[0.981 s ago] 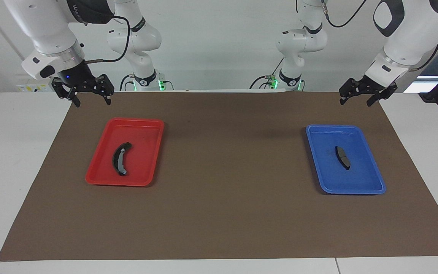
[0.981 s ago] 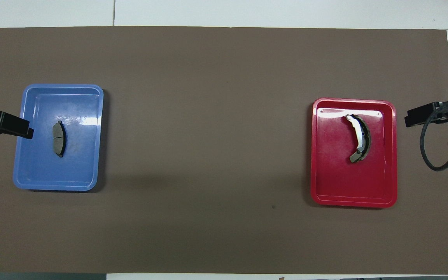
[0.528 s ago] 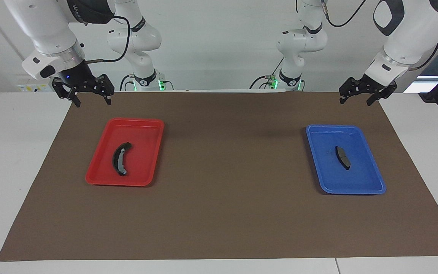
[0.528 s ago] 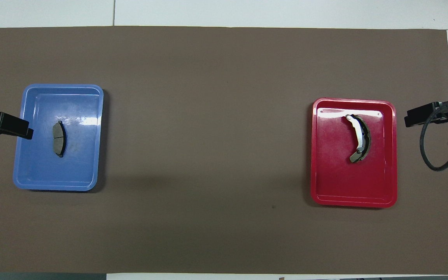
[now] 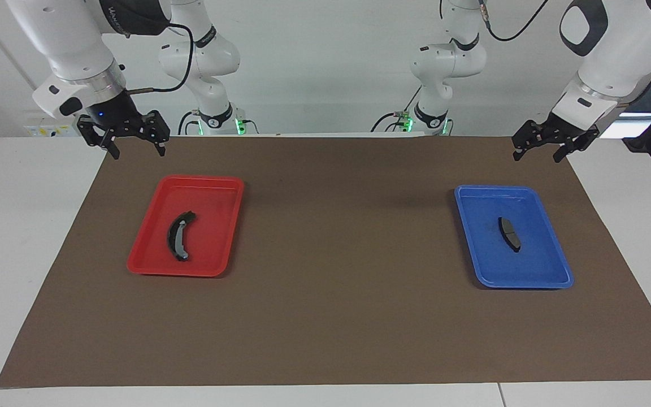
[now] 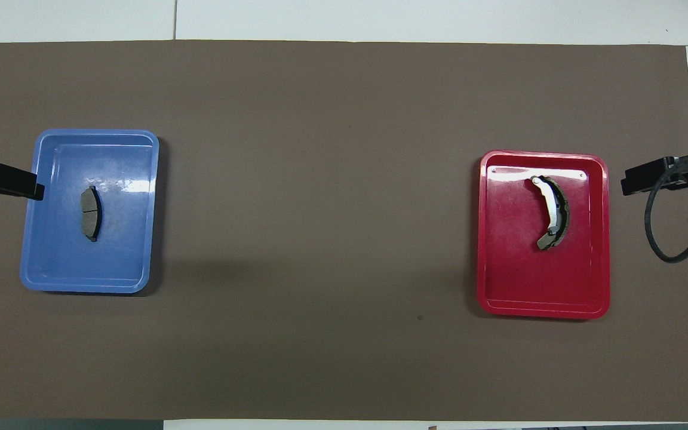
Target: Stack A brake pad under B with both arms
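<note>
The A brake pad, short and dark grey, lies flat in a blue tray toward the left arm's end. B, the longer black crescent with a pale strip, lies in a red tray toward the right arm's end. My left gripper hangs open in the air over the mat's edge by the blue tray, holding nothing. High over the mat's edge by the red tray, my right gripper is open and holds nothing too.
A brown mat covers most of the white table, and both trays sit on it, wide apart. A black cable loops down from the right arm near the red tray.
My left gripper has drawn a little outward, off the blue tray's edge toward the left arm's end. The right arm, both pads and both trays have not moved.
</note>
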Robot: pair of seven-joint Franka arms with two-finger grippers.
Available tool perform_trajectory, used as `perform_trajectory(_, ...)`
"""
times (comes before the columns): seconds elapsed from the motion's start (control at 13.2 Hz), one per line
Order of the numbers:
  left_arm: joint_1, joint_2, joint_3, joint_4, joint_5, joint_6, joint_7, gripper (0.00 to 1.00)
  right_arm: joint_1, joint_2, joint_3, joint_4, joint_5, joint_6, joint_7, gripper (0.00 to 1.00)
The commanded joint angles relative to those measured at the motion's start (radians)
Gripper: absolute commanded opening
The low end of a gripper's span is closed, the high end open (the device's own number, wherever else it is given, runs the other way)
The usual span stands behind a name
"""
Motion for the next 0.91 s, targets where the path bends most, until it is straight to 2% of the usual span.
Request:
perform_trajectory(0.0,0.019,-0.038,-0.002,-0.125,0.004,0.129,0.029,1.00,-0.007,-0.018,0.004,-0.023,0.018,0.010,0.001,0.99)
perform_trajectory(0.3,0.069,-0.021,-0.003,-0.254,0.004,0.318,0.073,1.00,-0.007,-0.018,0.004,-0.026,0.018,0.014,0.001,0.99)
perform_trajectory(0.6,0.126,0.069,-0.003,-0.314,0.004,0.460,0.107,0.99,-0.007,-0.019,0.004,-0.027,0.018,0.015,0.001,0.99)
perform_trajectory(0.83,0.129,0.135,-0.003,-0.360,0.004,0.595,0.100,0.99,-0.005,-0.019,0.004,-0.032,0.018,0.017,0.001,0.99)
